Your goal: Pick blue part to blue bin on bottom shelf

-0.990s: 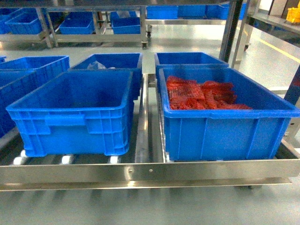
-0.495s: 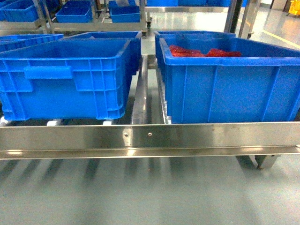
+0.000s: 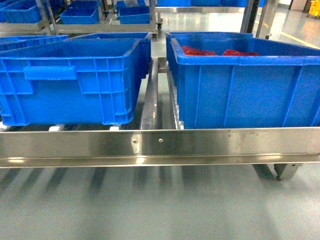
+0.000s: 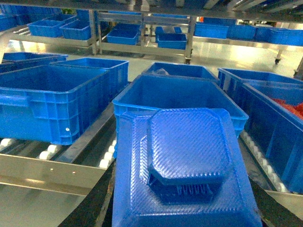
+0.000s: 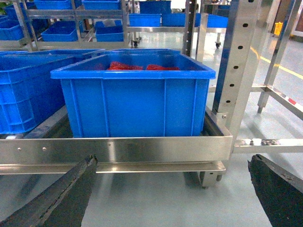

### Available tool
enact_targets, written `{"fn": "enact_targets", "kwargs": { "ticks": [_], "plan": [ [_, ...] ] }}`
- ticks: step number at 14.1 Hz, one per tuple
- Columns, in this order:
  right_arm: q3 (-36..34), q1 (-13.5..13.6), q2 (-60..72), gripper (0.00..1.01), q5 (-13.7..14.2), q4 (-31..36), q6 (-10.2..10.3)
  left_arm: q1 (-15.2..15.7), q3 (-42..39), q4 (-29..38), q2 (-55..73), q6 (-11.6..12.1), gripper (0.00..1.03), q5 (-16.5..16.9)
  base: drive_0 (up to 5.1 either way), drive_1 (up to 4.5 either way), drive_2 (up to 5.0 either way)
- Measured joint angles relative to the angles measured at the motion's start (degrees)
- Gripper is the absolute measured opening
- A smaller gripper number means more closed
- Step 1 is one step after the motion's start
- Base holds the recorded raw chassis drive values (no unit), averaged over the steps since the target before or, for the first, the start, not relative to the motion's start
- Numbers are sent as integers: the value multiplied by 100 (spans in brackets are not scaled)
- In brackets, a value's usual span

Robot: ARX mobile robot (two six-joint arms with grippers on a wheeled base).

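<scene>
**Head view barely shifted; blue part held at left claw**

Since half a second ago, the head view sits marginally lower. Two front blue plastic bins: the empty left bin (image 3: pixel 70 80) and the red-filled right bin (image 3: pixel 245 85), on the stainless bottom shelf (image 3: pixel 160 145), a gap between them. The blue textured part (image 4: pixel 187 161) fills the left wrist view; that claw is gripping it. Right claw (image 5: pixel 170 189) gapes wide.

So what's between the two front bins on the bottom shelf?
Only a bare steel divider rail runs between the left bin and the right bin, seen in the head view.
</scene>
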Motion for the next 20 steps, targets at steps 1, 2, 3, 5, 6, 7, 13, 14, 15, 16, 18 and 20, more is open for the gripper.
{"fn": "enact_targets", "kwargs": {
  "ticks": [1,2,3,5,6,7,13,14,15,16,18,20],
  "plan": [
    [0,0,0,98,0,-4,0,0,0,-9,2,0,43,0,3,403,-397],
    [0,0,0,98,0,-2,0,0,0,-13,2,0,43,0,3,403,-397],
    [0,0,0,98,0,-2,0,0,0,-9,2,0,43,0,3,403,-397],
    [0,0,0,98,0,0,0,0,0,-11,2,0,43,0,3,403,-397],
    [0,0,0,98,0,-9,0,0,0,-11,7,0,43,2,3,403,-397],
    [0,0,0,98,0,7,0,0,0,-11,9,0,43,2,3,403,-397],
    [0,0,0,98,0,17,0,0,0,-9,13,0,43,2,3,403,-397],
    [0,0,0,98,0,-4,0,0,0,-11,13,0,43,2,3,403,-397],
    [0,0,0,98,0,4,0,0,0,-11,13,0,43,0,3,403,-397],
    [0,0,0,98,-2,11,0,0,0,-17,13,0,43,0,3,403,-397],
    [2,0,0,98,-7,2,0,0,0,-17,13,0,43,11,3,403,-397],
    [0,0,0,98,2,17,0,0,0,-20,46,0,43,13,3,403,-397]
  ]
}}
